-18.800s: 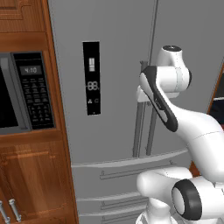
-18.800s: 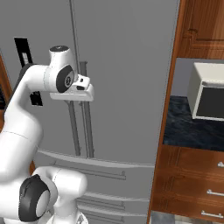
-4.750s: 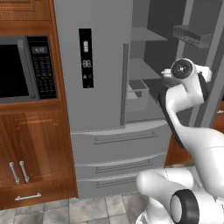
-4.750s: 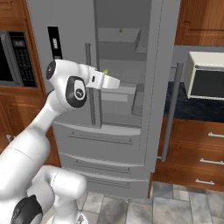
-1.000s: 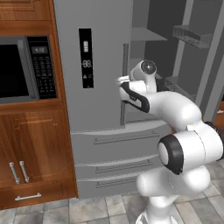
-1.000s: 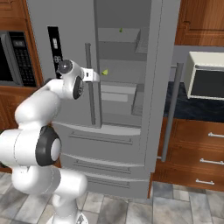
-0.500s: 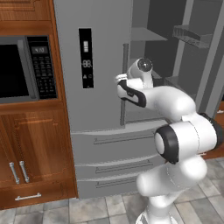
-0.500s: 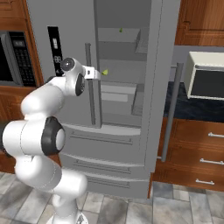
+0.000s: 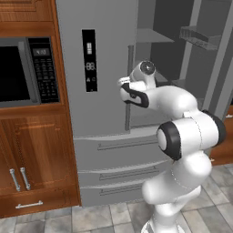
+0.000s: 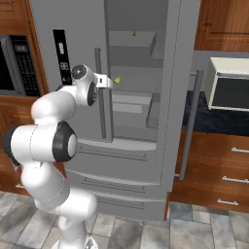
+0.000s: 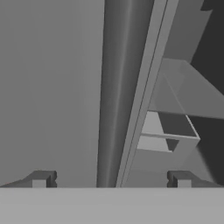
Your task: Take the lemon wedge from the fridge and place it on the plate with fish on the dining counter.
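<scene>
The fridge (image 10: pixel 141 97) stands with its right door swung open and its left door, the one with the black display panel (image 9: pixel 89 61), shut. The lemon wedge (image 10: pixel 116 80) lies on a grey shelf (image 10: pixel 133 75) inside the open compartment, near that shelf's left front edge, with a second tiny green piece (image 10: pixel 134 33) on the shelf above. The arm is folded up in front of the closed left door, its hand at the door's inner edge beside the vertical bar handle (image 10: pixel 98 92). The end effector (image 11: pixel 111 179) has its two fingertips (image 11: pixel 41 178) spread wide apart with nothing between them, pointing at the closed left door's vertical bar handle. A black microwave (image 9: pixel 27 73) sits in wooden cabinets left of the fridge.
</scene>
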Motion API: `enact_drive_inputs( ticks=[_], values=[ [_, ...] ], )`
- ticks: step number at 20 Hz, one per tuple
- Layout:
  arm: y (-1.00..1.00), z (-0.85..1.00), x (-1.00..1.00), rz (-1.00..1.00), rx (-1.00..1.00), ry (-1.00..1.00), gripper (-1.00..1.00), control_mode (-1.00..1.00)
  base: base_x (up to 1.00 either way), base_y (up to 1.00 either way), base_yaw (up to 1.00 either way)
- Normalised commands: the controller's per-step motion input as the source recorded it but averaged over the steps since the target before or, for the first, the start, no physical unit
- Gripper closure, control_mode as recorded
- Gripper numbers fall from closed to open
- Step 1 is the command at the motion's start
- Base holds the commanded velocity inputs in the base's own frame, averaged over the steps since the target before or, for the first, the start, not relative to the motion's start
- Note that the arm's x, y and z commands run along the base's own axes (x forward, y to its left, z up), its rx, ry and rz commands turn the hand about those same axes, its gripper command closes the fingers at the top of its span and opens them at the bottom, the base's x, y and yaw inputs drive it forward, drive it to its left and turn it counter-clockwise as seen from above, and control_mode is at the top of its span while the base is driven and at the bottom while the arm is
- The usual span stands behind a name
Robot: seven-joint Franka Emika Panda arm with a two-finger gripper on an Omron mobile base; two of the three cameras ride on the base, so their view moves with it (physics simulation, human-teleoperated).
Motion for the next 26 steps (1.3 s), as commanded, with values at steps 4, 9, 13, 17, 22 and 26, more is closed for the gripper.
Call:
enact_drive_inputs(
  ticks=[4, 9, 13, 17, 22, 26],
  values=[
    [0.0, -0.19, 0.29, 0.0, 0.0, -0.03, -1.0, -1.0, 0.0, 0.0, 0.0],
    [0.0, -0.05, 0.36, 0.0, 0.0, 0.0, -1.0, -1.0, 0.0, 0.0, 0.0],
    [0.0, -0.01, 0.53, 0.0, 0.0, 0.0, -1.0, -1.0, 0.0, 0.0, 0.0],
    [0.0, 0.0, 0.45, -0.01, 0.0, 0.0, -1.0, -1.0, 0.0, 0.0, 0.0],
    [0.01, -0.06, 0.35, 0.0, 0.0, 0.0, -1.0, -1.0, 0.0, 0.0, 0.0],
    [0.0, 0.0, 0.17, 0.0, 0.0, 0.0, 1.0, -1.0, 0.0, 0.0, 0.0]
  ],
)
